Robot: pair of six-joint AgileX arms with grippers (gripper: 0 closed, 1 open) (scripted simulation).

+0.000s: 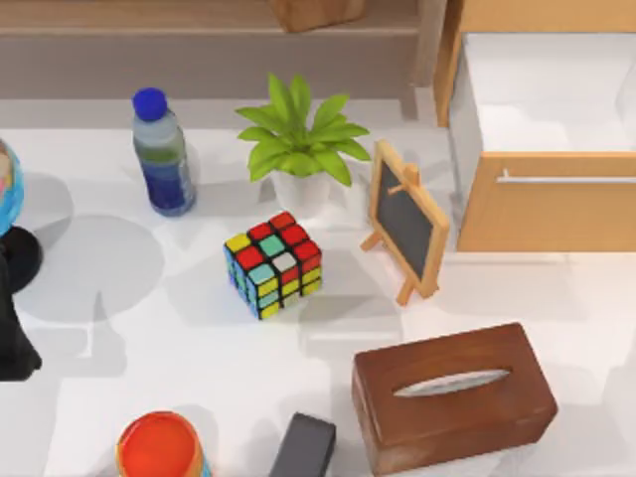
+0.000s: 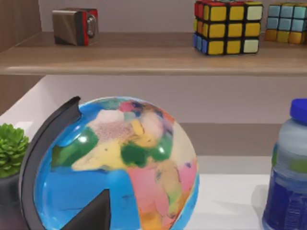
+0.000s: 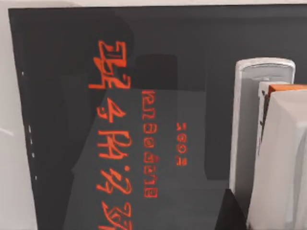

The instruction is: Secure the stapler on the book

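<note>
Stapler (image 3: pixel 268 143), white-grey, at the right wrist view's right edge, lying on the dark book (image 3: pixel 120 120) with red lettering. Judged: placement done, release or retreat possibly left. Right claw state: cannot tell. Left arm (image 1: pixel 15 328) parked beside globe (image 2: pixel 115 167).

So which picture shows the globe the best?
The left wrist view: the globe sits right in front of that camera, with its coloured countries and dark curved frame easy to see. The top view catches just a sliver of the globe at the table's left edge. The right wrist view looks at a dark book cover instead.
</note>
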